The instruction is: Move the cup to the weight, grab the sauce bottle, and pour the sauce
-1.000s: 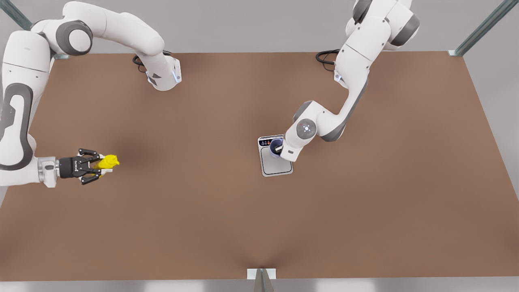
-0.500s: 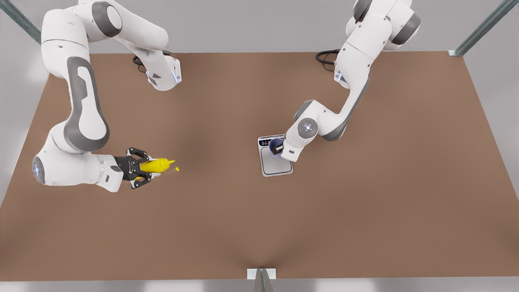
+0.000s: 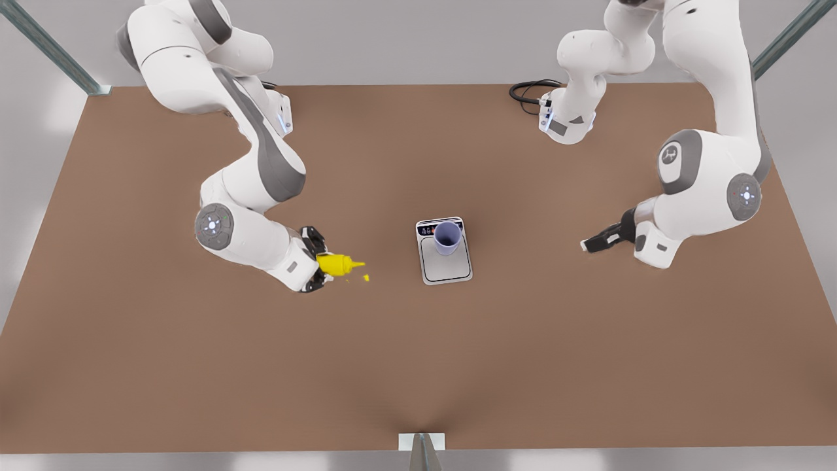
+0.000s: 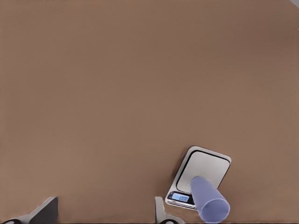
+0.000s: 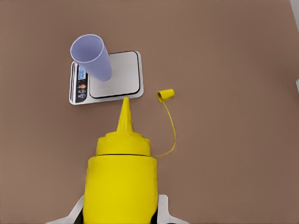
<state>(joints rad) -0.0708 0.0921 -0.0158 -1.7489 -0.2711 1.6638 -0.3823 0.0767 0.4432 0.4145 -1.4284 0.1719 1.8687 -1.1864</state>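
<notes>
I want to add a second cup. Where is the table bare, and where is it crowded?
Bare: the table along the front view's lower edge, and between the weight and the open left gripper. Crowded: from the weight, carrying the cup, to the sauce bottle in the right gripper.

Lavender cup (image 3: pixel 447 237) upright on silver scale (image 3: pixel 444 261), near its display end. Yellow bottle (image 3: pixel 338 264) tipped sideways, nozzle twd scale; its tethered yellow cap (image 3: pixel 365 278) just beyond nozzle.

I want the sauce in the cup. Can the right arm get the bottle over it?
Probably yes: only bare table lies between the sauce bottle in the right gripper and the cup on the weight; the left gripper waits open at the front view's right.
</notes>
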